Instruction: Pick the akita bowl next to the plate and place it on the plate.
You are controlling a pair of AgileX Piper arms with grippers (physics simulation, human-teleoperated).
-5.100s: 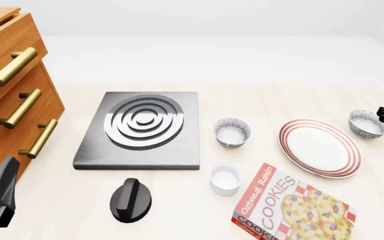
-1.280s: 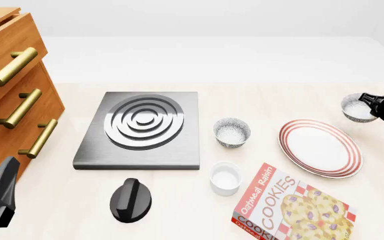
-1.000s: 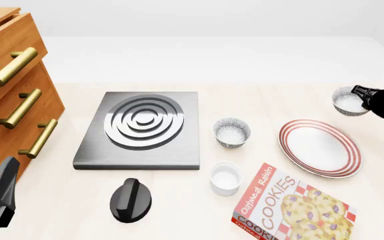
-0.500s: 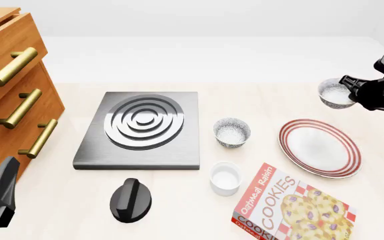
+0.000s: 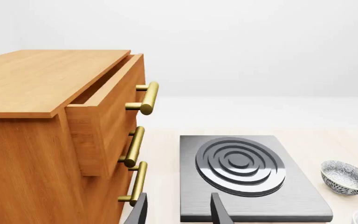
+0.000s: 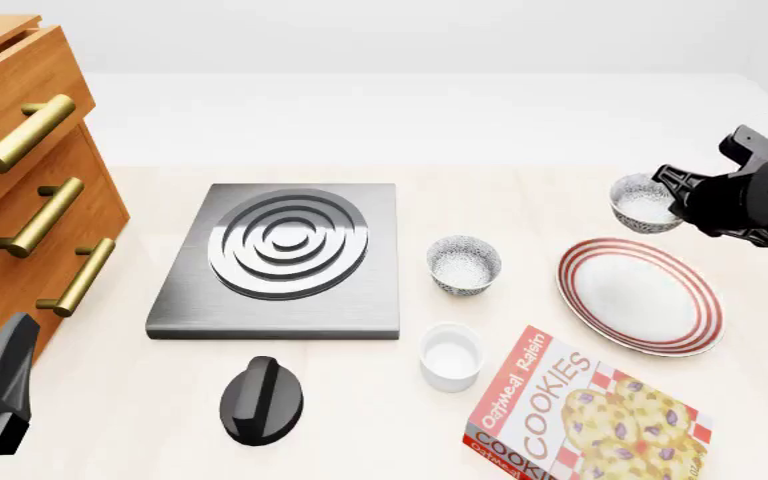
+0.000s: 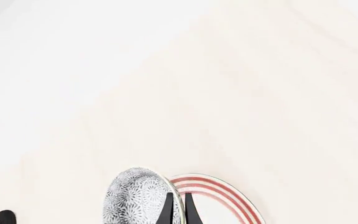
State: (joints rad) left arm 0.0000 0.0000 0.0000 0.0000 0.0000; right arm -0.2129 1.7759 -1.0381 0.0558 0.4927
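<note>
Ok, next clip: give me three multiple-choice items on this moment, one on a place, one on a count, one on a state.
1. Where is the akita bowl held by the right pincer?
A. on the stove plate
B. in the air, just beyond the far edge of the plate
C. on the cookie box

2. How many speckled bowls show in the front view?
A. one
B. two
C. four

3. What state is the top drawer of the cabinet in?
A. pulled partly out
B. fully shut
C. removed

Answers:
1 B: the bowl hangs at the pincer, up and back from the striped rim.
2 B: one in the pincer, the other bowl standing left of the plate.
3 A: the left wrist view shows its front standing out past the lower ones.
</note>
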